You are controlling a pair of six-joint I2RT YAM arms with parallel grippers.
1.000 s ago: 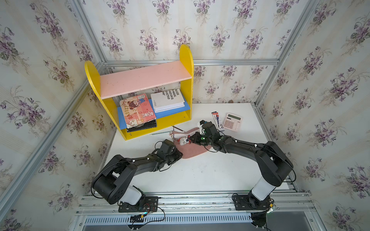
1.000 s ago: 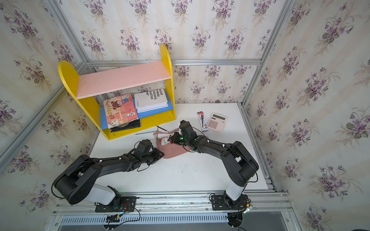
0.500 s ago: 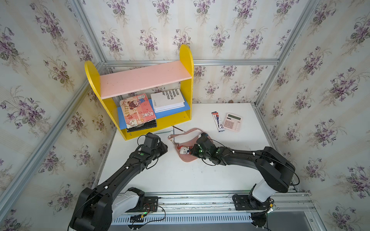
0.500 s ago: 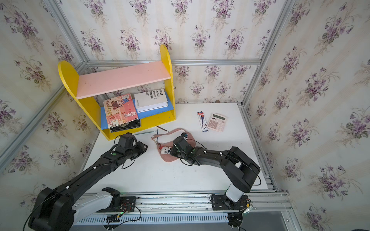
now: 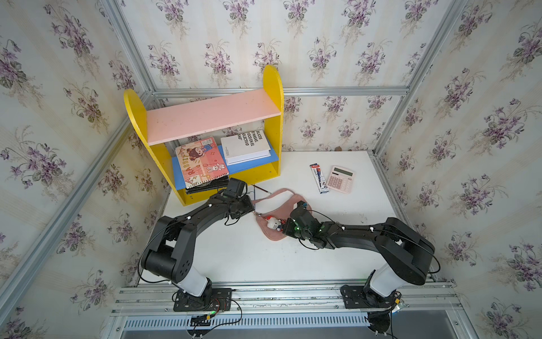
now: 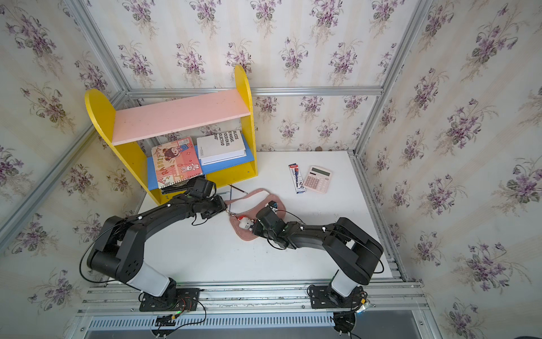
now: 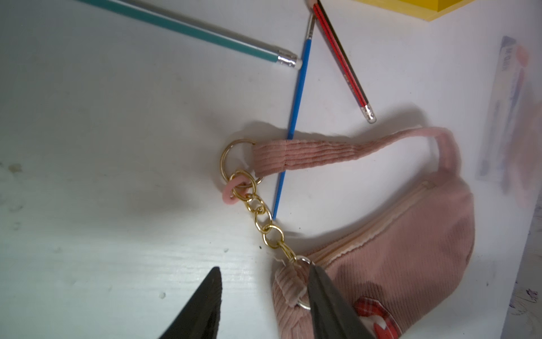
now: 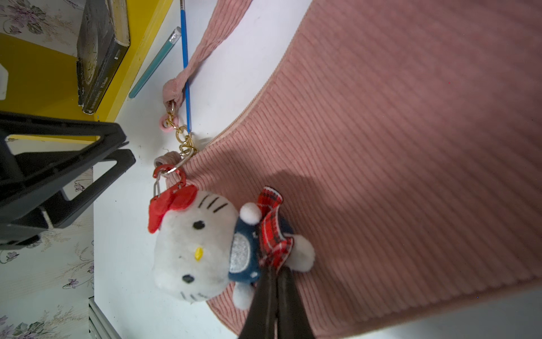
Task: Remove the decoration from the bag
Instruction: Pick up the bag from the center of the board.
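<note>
On the white desk [image 5: 234, 264], by size: one yellow shelf [image 5: 272, 88], back left corner, books inside; one bag [image 8: 410, 146], pink corduroy, flat about mid-desk, strap running toward the shelf; left gripper [image 7: 264, 268], jaws apart, empty, one finger beside the silver ring [image 7: 302, 259] at the bag's corner; right gripper [image 8: 274, 281], pinched closed on the decoration's plaid skirt; one calculator [image 5: 340, 179], pink, toward the back right corner; the decoration [image 8: 196, 246], white cat plush, lying on the bag's front end, red clasp [image 8: 160, 168] hooked to that ring.
</note>
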